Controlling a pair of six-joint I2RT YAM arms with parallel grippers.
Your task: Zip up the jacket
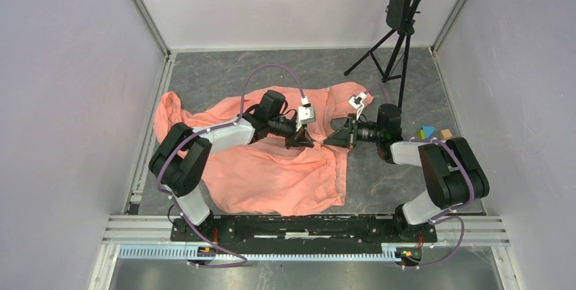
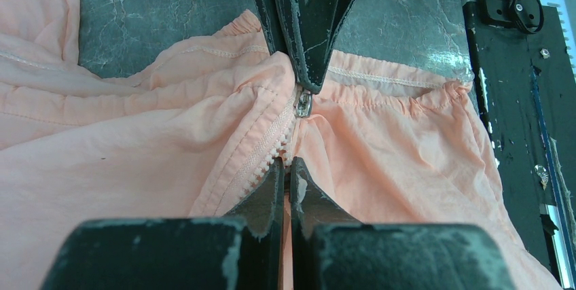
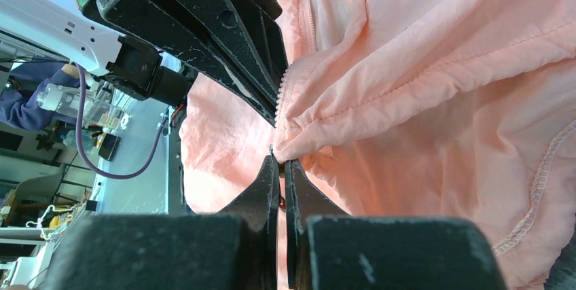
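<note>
Salmon-pink jacket point(image 1: 272, 174) lies wrinkled, spread out; zip slider point(image 2: 303, 103) sits nr gathered hem point(image 2: 394, 81).

Matt cloth, bright metal, scuffed black fingers.
The jacket point(image 1: 272, 168) is thin, wrinkled, matt cloth with stitched seams; its slider point(image 2: 303, 103) glints like metal. At 6 o'clock, fingers point(image 2: 265, 202) look matt and scratched. The table point(image 1: 204, 79) is smooth, marbled grey.

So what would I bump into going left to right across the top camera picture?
The pink jacket starts first → left gripper → right gripper → blue block → tan block.
</note>
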